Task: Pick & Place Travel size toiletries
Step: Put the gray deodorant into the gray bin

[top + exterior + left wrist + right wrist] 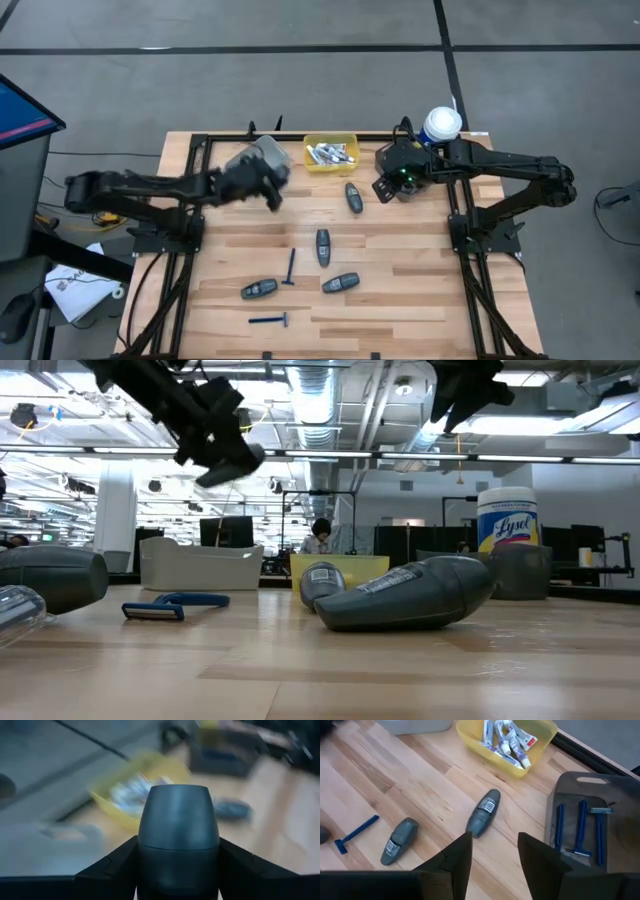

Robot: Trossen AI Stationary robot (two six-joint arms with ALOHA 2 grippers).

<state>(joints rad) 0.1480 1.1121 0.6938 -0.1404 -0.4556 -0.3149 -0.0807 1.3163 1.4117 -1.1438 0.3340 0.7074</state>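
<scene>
My left gripper [270, 192] hangs above the table's far left, by the light grey bin [262, 158], shut on a dark grey oval pod [178, 835]. Other pods lie flat on the wood [353, 196] [322, 246] [340, 283]. Two blue razors [290, 267] [268, 320] also lie flat there. White mini tubes [507, 742] fill the yellow bin [330, 152]. My right gripper [495, 855] hangs open, nothing between its fingers, beside a dark bin [580, 785] with razors in it. My left gripper pinches the pod's two sides [145, 855] between its two fingers [112, 865], which lie along it. The pod's rounded end [177, 802] sticks out past the fingertips. The gripper slants downward, and the pod [232, 465] is lifted well clear of the table.
A white wipes canister [441, 125] stands at the far right behind the dark bin. The three bins line the far edge. Black frame rails [180, 270] run along both table sides. A blue razor lies between the pods and the near edge.
</scene>
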